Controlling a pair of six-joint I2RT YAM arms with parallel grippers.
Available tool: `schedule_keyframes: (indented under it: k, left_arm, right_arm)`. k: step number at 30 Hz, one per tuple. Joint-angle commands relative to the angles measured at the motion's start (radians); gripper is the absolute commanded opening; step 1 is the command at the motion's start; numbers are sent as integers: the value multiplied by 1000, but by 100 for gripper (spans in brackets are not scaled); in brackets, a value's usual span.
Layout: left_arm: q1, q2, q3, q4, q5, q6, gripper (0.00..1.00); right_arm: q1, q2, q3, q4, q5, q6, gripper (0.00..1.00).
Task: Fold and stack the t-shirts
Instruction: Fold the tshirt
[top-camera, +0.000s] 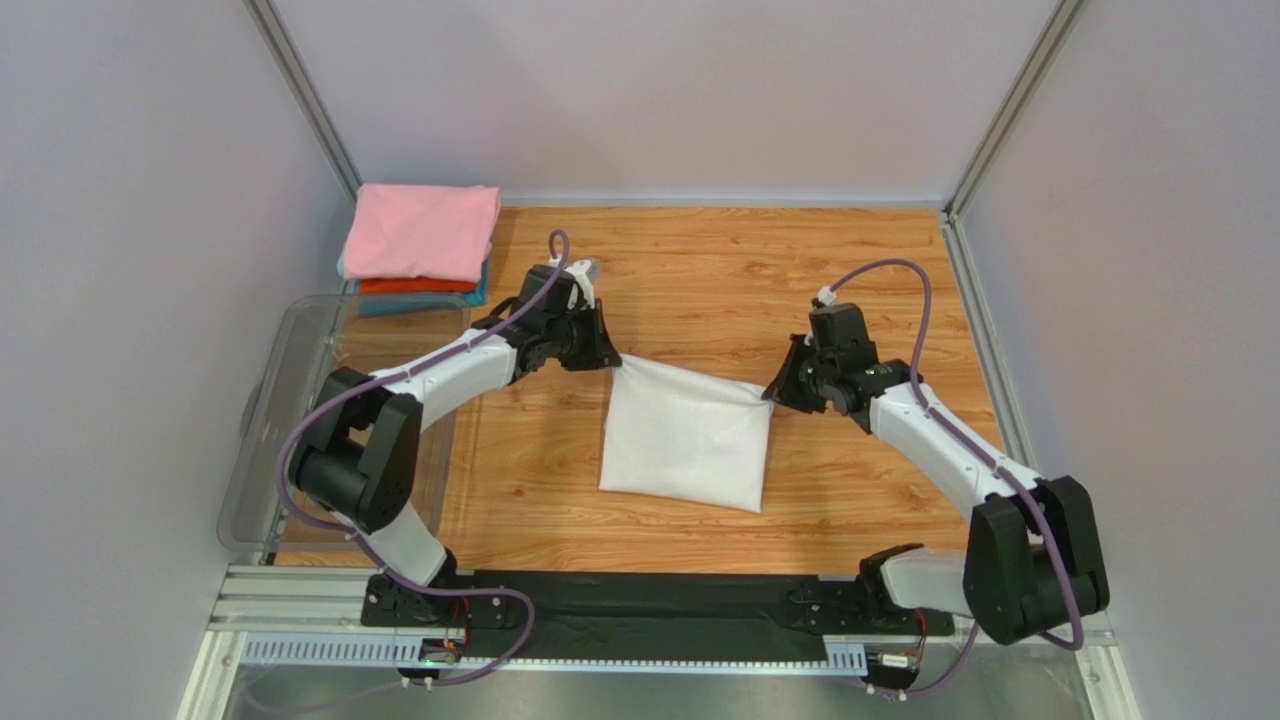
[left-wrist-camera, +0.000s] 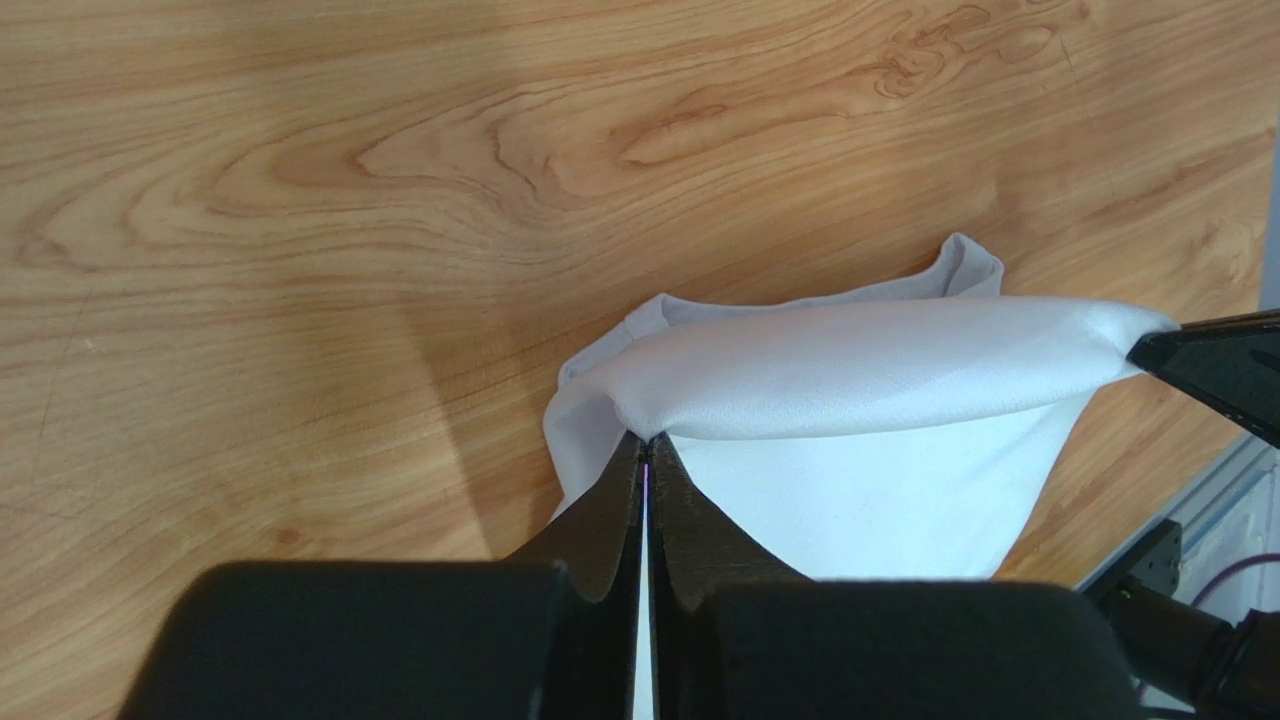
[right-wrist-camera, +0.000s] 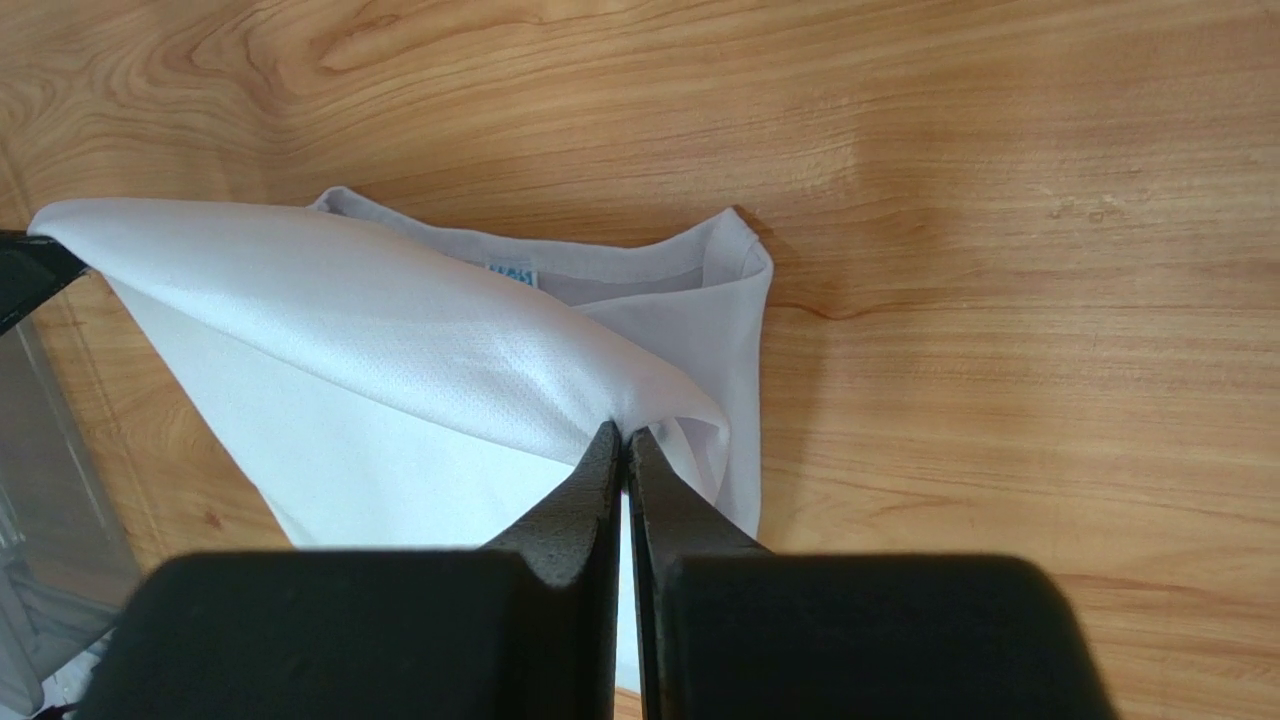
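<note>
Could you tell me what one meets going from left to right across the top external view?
stack of folded t-shirts → left gripper, shut on one corner → white t-shirt → right gripper, shut on the other corner.

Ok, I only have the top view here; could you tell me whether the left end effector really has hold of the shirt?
Observer: Yes, its wrist view shows the left end effector pinched shut on a fold of the white shirt.
Operator: And the right one, please?
Observer: The right end effector is likewise shut on cloth, at the other end of the same taut edge.
Operator: Can you see the neck anywhere?
Observer: Yes, the right wrist view shows the neck opening with a small blue label, lying beyond the held edge.
</note>
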Motion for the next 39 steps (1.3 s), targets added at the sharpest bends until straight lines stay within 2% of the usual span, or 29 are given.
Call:
schedule_keyframes:
  k: [1, 7, 11, 13, 14, 15, 16, 17, 20, 22, 31, 34, 39]
  left_arm:
    - [8, 38, 50, 45, 15, 28, 0]
    - [14, 104, 64, 47, -13, 31, 0]
    - [19, 132, 64, 70, -5, 31, 0]
    - [19, 133, 62, 73, -2, 33, 43]
    - [19, 130, 62, 73, -1, 35, 60]
    - [19, 112, 57, 74, -1, 35, 94]
    - [19, 101, 53, 79, 1, 33, 100]
    - [19, 86, 50, 73, 2, 31, 100]
    - [19, 12, 28, 57, 12, 25, 100]
    - [19, -55, 1, 53, 25, 18, 100]
    - [-47, -293, -151, 68, 93, -31, 100]
    - [-88, -333, -182, 79, 101, -42, 100]
    - [-124, -336, -240, 138, 122, -79, 100]
  right_arm:
    - [-12, 37, 1, 73, 54, 15, 1]
    - [-29, 129, 11, 118, 42, 11, 2]
    - [-47, 189, 10, 179, -4, 18, 6]
    - [-55, 223, 32, 178, -30, 18, 12]
    - [-55, 229, 40, 178, -38, 18, 16]
    - [-56, 232, 47, 176, -42, 14, 20]
    - [-58, 227, 52, 172, -48, 12, 28]
    - [-56, 220, 67, 156, -50, 14, 30]
    - [-56, 169, 90, 97, -56, 4, 55]
    - [-56, 128, 95, 72, -56, 1, 100]
    - [-20, -196, -41, 9, -152, 43, 100]
    - [14, -266, -94, 21, -203, 54, 100]
    - [40, -288, -155, 76, -237, 80, 100]
